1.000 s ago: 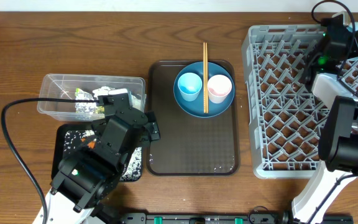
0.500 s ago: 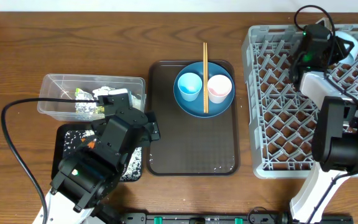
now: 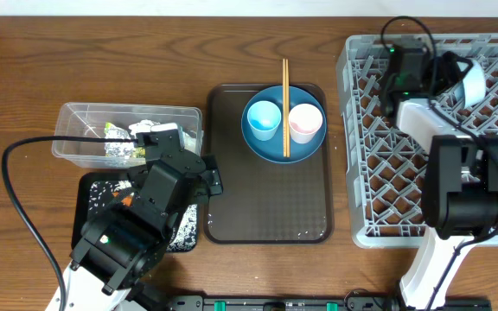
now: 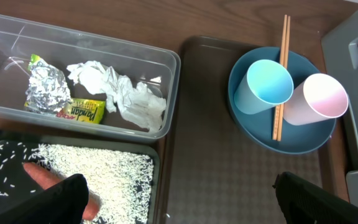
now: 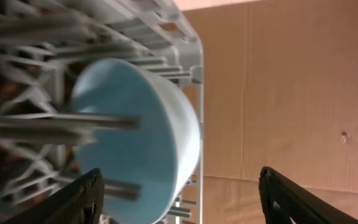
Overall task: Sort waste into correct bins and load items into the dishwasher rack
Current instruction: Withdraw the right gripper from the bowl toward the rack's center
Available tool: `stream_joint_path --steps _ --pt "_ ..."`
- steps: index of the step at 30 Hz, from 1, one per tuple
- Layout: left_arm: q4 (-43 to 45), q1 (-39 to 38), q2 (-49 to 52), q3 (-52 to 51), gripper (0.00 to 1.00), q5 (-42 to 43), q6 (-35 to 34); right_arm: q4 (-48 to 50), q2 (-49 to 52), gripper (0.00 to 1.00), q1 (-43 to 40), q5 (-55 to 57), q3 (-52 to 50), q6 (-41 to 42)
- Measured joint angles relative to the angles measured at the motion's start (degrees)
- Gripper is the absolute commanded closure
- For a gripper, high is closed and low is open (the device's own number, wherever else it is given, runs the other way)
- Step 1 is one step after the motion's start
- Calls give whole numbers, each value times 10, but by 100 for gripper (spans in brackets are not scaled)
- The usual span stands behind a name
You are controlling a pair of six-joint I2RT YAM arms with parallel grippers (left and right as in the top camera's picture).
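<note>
The dishwasher rack lies beneath the right hand, whose fingers stand wide apart and grip nothing. The blue plate, on the brown tray, sits ahead and to the right of the left hand, which is likewise wide and empty. The light blue bowl stands on edge among the pegs just ahead of the right hand, clear of both fingers. Hazard: a finger brushing its rim on withdrawal would likely topple it. The light blue cup, pale pink cup and chopsticks rest loose on the plate, so lifting the plate first may spill them.
</note>
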Motion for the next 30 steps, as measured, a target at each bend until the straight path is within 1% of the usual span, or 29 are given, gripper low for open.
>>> stream_joint_path --steps 6,9,12,15,19,21,23,24,30 --pt "0 0 0 0 2 0 0 -72 -13 27 33 -2 0 40" --pt "0 0 0 0 2 0 0 -149 -46 31 45 -36 -1 79" --pt "0 0 0 0 2 0 0 -220 -103 36 51 -89 -2 130" --pt "0 0 0 0 2 0 0 -293 -180 39 52 -159 -2 196" --pt "0 0 0 0 2 0 0 -386 -284 40 52 -282 -1 285" --pt "0 0 0 0 2 0 0 -431 -326 46 52 -364 0 324" --pt "0 0 0 0 2 0 0 -466 -355 51 53 -444 0 365" --pt "0 0 0 0 2 0 0 -483 -367 51 54 -490 0 389" --pt "0 0 0 0 2 0 0 -578 -397 49 57 -695 0 506"
